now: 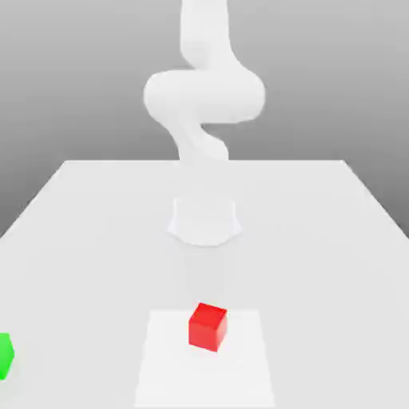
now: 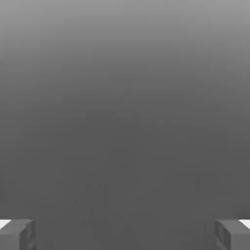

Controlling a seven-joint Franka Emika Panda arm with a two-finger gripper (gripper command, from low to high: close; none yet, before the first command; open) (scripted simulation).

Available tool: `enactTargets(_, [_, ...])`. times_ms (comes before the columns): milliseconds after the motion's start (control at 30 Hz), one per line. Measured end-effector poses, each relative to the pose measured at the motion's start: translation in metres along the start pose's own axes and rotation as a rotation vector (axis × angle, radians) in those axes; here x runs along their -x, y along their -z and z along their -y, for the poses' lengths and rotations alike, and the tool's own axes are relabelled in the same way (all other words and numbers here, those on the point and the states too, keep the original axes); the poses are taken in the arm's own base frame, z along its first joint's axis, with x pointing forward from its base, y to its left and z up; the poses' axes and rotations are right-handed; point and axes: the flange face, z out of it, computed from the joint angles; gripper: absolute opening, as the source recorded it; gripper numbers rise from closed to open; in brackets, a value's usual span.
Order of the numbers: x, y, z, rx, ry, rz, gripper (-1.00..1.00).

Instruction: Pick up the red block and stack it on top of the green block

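Observation:
The red block (image 1: 208,327) sits on the white table, near the front and about midway across. At the exterior view's left edge, the green block (image 1: 5,356) is cut off by the frame, well apart from the red one. In the hand view my gripper (image 2: 125,235) is open, its two grey fingertips (image 2: 17,234) far apart with nothing between them. Behind them is only a plain grey background. The white arm (image 1: 204,96) rises from its base and leaves the exterior view at the top.
The arm's round base (image 1: 204,220) stands mid-table behind the red block. A paler square patch (image 1: 240,367) lies under and around the red block. The table's far edge (image 1: 204,162) runs across the exterior view.

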Motion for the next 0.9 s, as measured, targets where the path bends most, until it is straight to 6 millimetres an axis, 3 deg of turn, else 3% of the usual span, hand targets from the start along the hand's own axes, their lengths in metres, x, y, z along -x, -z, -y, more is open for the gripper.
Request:
enactTargets(200, [0.03,-0.135,-0.039,0.042,0.247,0.22,0.0])
enactTargets(333, [0.072,-0.21,-0.068,0.069,0.421,0.355,0.0])
enactTargets(467, [0.123,-0.268,-0.102,0.098,0.604,0.481,0.0])
enactTargets(600, [0.175,-0.309,-0.142,0.127,0.794,0.601,0.0])
enactTargets(733, [0.22,-0.331,-0.187,0.159,0.987,0.71,0.0])
enactTargets(900, [0.232,-0.346,-0.2,0.163,1.044,0.729,0.0])
